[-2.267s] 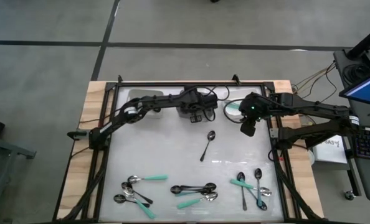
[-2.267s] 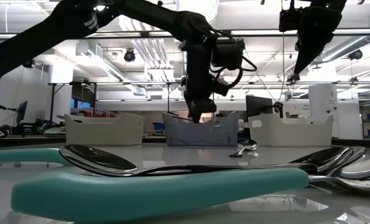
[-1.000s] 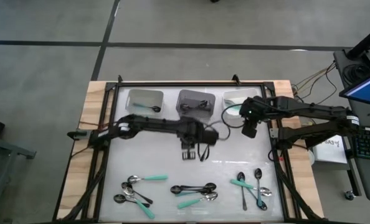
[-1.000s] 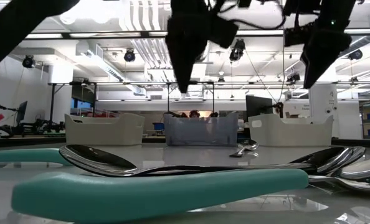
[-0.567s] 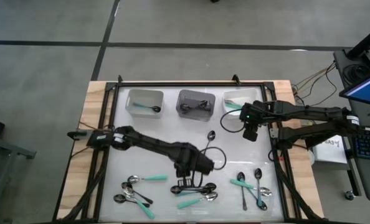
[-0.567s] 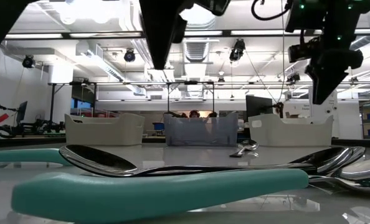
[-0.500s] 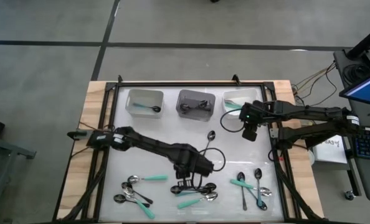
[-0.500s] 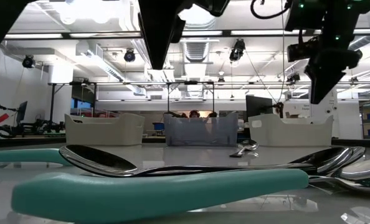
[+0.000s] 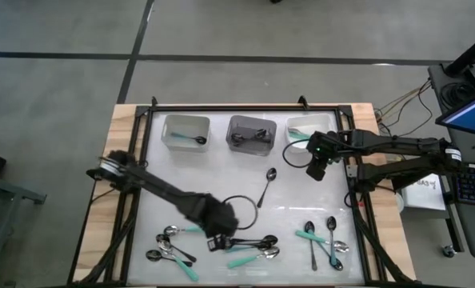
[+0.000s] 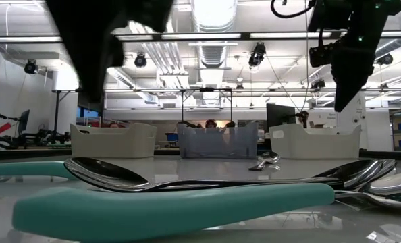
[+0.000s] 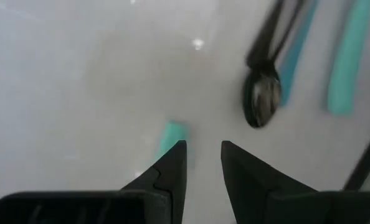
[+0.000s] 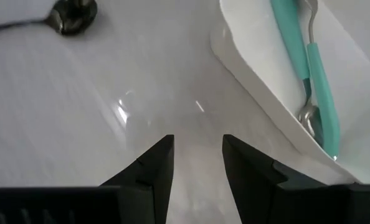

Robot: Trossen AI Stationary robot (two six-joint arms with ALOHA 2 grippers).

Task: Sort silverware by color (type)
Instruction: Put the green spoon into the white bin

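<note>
**Sorting status: loose spoons at the near edge, three bins at the far edge**

At the near table edge, the left gripper (image 9: 216, 241) is hovering over the middle spoon cluster (image 9: 252, 246), its fingers (image 11: 172, 163) standing slightly parted and gripping nothing; a teal handle tip (image 11: 170, 134) is showing just beyond them. Two more loose groups are lying alongside: the left spoon cluster (image 9: 173, 244) and the right spoon cluster (image 9: 324, 238). Exact counts are blurring together; roughly a dozen spoons, black and teal-handled mixed, are waiting here.

Mid-table, one lone glossy black spoon (image 9: 266, 186) is lying apart.

Toward the far edge, the right gripper (image 9: 316, 170) is waiting just beside the white rectangular bin (image 9: 295, 128), jaws open and empty. This bin is holding teal-handled spoons (image 12: 309, 56), apparently two. The grey rectangular bin (image 9: 251, 130) is holding dark spoons, number unclear. The pale left bin (image 9: 185, 131) is holding one spoon.

Judged progress: early; most sorting is remaining.
</note>
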